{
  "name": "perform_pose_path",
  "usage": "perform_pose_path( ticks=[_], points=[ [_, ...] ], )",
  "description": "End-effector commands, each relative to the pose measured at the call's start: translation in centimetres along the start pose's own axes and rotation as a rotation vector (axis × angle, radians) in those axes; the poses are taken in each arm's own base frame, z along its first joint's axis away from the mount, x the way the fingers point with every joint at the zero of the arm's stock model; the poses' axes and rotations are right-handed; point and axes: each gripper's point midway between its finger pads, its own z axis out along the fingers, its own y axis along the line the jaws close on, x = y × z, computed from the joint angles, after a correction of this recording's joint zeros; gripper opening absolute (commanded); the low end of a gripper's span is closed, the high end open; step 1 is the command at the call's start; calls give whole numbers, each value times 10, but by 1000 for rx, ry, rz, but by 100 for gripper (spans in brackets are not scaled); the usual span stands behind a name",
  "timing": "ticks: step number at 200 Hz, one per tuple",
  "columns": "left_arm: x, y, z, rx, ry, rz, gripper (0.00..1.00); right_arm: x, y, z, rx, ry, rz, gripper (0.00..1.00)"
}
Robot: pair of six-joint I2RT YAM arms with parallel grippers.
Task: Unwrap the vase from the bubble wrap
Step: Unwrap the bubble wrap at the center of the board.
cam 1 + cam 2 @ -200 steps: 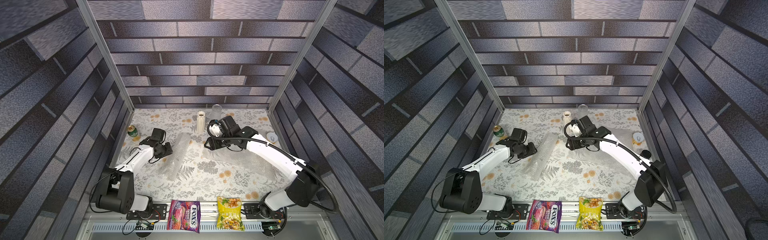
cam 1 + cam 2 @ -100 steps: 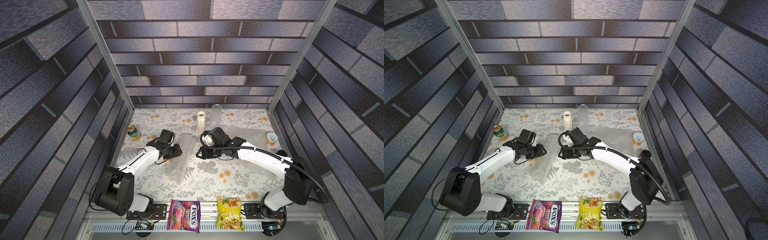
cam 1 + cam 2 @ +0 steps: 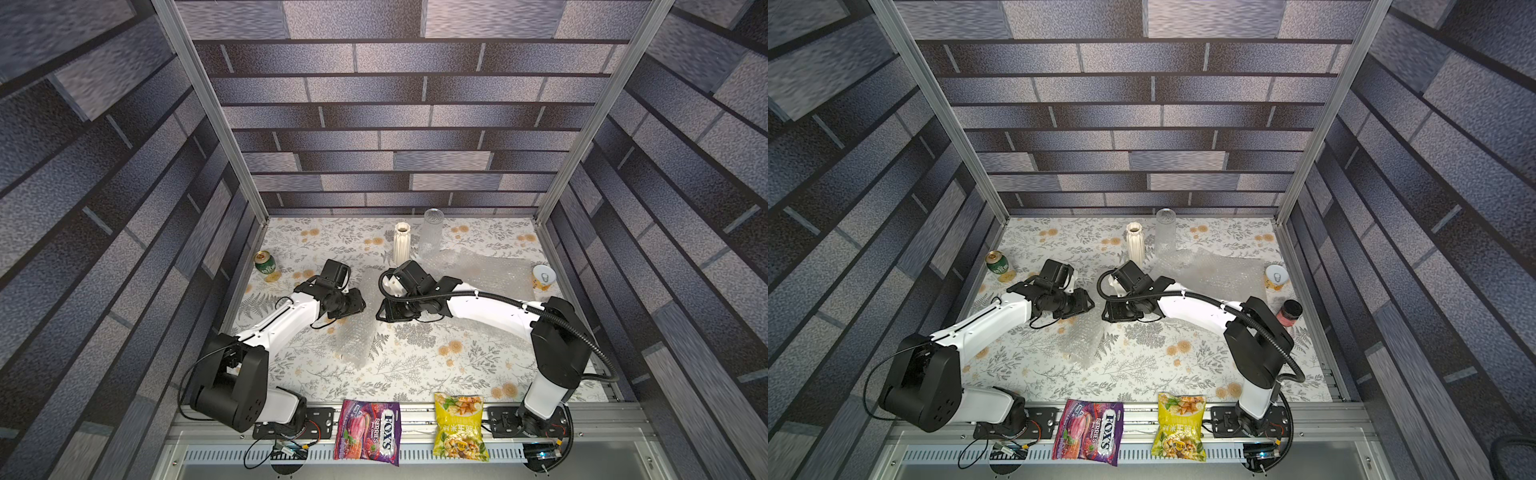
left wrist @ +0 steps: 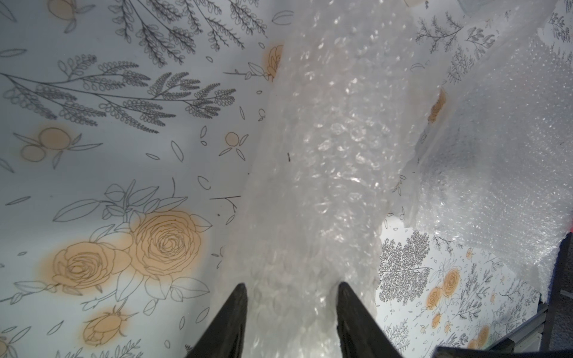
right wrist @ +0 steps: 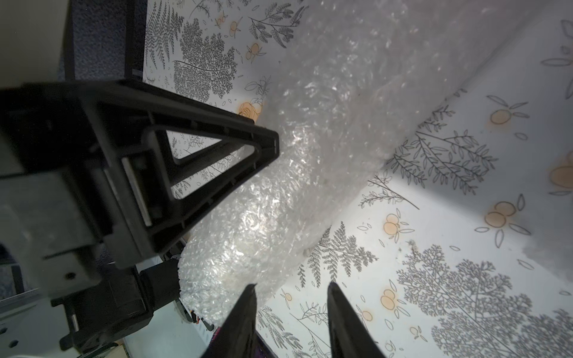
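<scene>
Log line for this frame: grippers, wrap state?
left gripper: part open at wrap roll | right gripper: open beside it, gap empty | wrap: not yet opened, vase inside not visible | loose sheet: flat, far side

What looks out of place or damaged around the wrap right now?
Nothing looks spilled or broken. Only oddity: the purple FOX'S candy bag and yellow snack bag lie across the front metal rail, off the floral tabletop.

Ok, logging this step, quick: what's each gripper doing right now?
Left gripper: part open at the bubble wrap roll.
Right gripper: open, holding nothing, beside the roll.
</scene>
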Motion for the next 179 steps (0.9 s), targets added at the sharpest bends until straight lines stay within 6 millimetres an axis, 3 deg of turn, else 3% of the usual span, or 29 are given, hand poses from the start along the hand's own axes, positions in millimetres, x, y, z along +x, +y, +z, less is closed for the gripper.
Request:
perform_pose_path(
  ticks=[1,64,179],
  points=[
    [22,3,6,-12,77,-15,48,-6,-1,9,30,-7,2,39],
    [21,-3,6,4,72,-1,48,-12,-13,22,115,-5,-8,39],
    [19,-7,4,12,64,8,48,1,-41,43,238,66,-3,38]
  ],
)
